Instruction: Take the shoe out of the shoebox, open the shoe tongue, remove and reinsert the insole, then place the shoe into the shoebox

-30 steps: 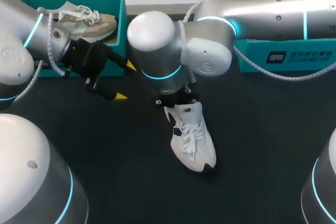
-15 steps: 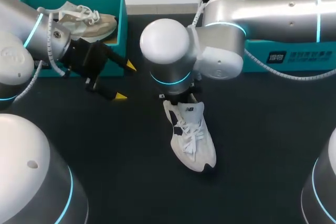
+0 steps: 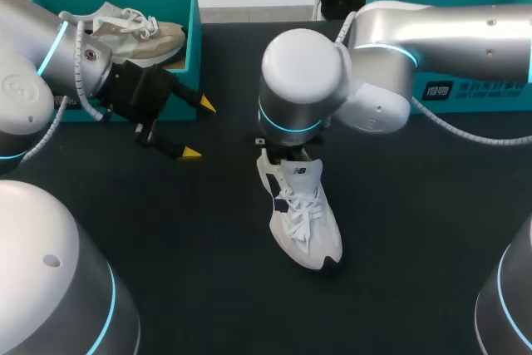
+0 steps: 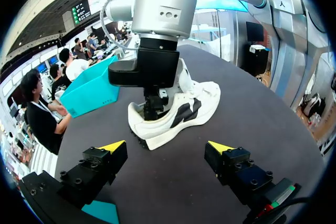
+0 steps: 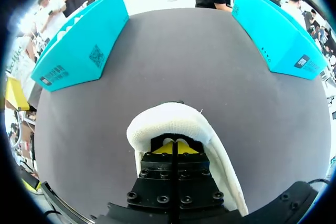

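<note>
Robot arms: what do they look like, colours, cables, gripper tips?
The left arm and right arm are silver tubes with rounded pale-grey joints, glowing cyan rings and a pale coiled cable along each. The left gripper and right gripper are black bolted blocks with yellow tips.

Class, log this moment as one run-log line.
left gripper open, near shoebox | right gripper shut, tips inside white shoe | white shoe upright on table

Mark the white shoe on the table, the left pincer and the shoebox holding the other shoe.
white shoe (image 3: 303, 218): head view, on its laces.
left pincer (image 3: 199, 130): head view, midway between its yellow tips.
shoebox (image 3: 194, 31): head view, on the wall nearest that pincer.
</note>
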{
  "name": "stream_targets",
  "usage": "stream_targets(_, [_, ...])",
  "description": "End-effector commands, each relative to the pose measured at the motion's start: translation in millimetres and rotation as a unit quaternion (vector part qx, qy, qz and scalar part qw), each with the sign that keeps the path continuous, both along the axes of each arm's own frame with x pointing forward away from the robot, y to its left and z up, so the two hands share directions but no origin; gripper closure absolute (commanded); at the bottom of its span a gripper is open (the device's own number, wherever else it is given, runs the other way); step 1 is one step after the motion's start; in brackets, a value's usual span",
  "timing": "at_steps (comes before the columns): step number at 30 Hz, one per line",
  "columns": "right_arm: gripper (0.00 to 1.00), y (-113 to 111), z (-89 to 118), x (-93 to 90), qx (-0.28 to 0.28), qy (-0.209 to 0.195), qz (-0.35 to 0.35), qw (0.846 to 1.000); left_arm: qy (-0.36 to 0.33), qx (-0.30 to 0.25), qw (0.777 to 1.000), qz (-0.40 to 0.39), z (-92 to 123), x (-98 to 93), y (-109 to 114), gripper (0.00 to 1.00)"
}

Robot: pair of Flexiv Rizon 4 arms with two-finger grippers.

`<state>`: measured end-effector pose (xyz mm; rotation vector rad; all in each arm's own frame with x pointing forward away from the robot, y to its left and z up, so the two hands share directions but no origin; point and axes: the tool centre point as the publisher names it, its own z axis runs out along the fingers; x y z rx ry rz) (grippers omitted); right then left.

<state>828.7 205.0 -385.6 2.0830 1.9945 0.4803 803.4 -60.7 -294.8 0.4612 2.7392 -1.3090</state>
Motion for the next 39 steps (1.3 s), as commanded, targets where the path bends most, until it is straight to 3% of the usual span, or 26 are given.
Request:
stream_targets(1, [1.00, -2.3, 0.2, -0.2, 0.007, -0.004, 0.001, 1.000, 0.000, 0.002, 1.000, -0.001, 0.1, 0.1, 0.1, 0.00])
stream_targets(13, [1.00, -1.3, 19.8, 4.6, 0.017, -0.028, -0.004, 0.999, 0.000, 0.002, 1.000, -0.001, 0.1, 0.1, 0.1, 0.00])
stream_targets(30, [1.00, -1.7, 20.4, 0.6, 0.072, -0.036, -0.028, 0.996, 0.000, 0.002, 1.000, -0.001, 0.1, 0.1, 0.1, 0.00])
stream_targets(39, [1.00, 14.8, 17.4, 4.3, 0.102, -0.034, -0.013, 0.994, 0.000, 0.002, 1.000, -0.001, 0.1, 0.1, 0.1, 0.00])
